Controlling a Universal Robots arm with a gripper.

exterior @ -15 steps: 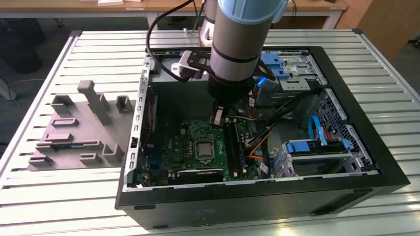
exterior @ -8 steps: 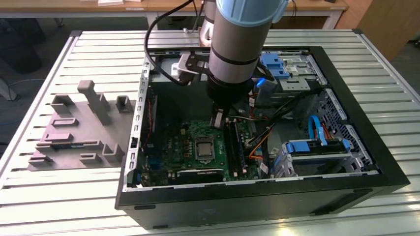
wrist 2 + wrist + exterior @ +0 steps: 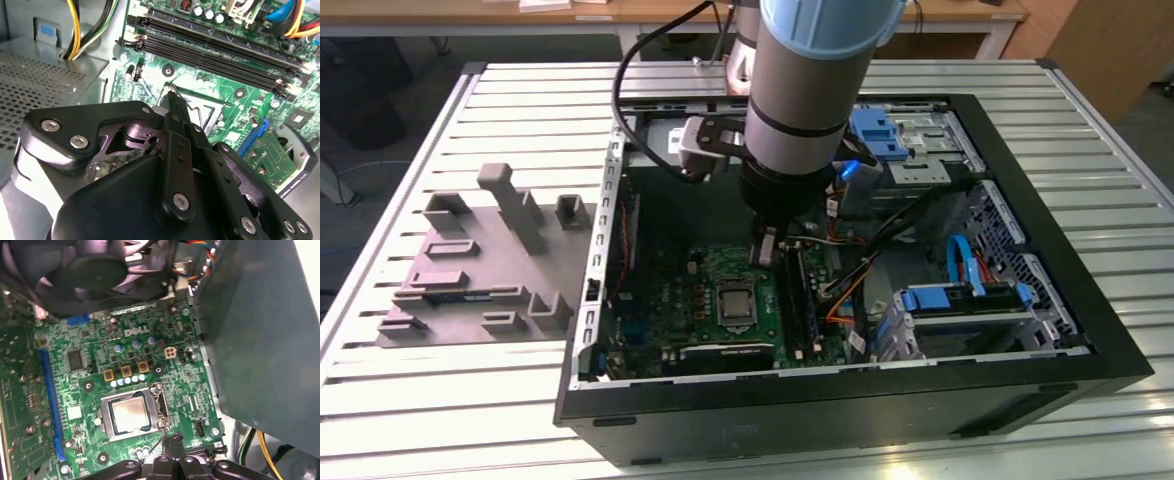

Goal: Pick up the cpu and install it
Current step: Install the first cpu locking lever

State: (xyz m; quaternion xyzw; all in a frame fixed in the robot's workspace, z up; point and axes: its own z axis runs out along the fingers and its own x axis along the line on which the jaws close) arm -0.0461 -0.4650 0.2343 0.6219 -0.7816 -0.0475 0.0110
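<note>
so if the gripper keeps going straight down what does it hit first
Probably the motherboard by the edge of the socket holding the cpu; the gripper points there, though depth is unclear.

Silver-grey arm point(image 3: 803, 70), pale blue cap, black screwed gripper point(image 3: 172, 100)

The cpu point(image 3: 131, 414) sits in its socket at the first wrist view's lower centre, open from above. A fan point(image 3: 95, 275) overhangs upper left; a grey metal wall point(image 3: 255, 340) crowds the right.
</note>
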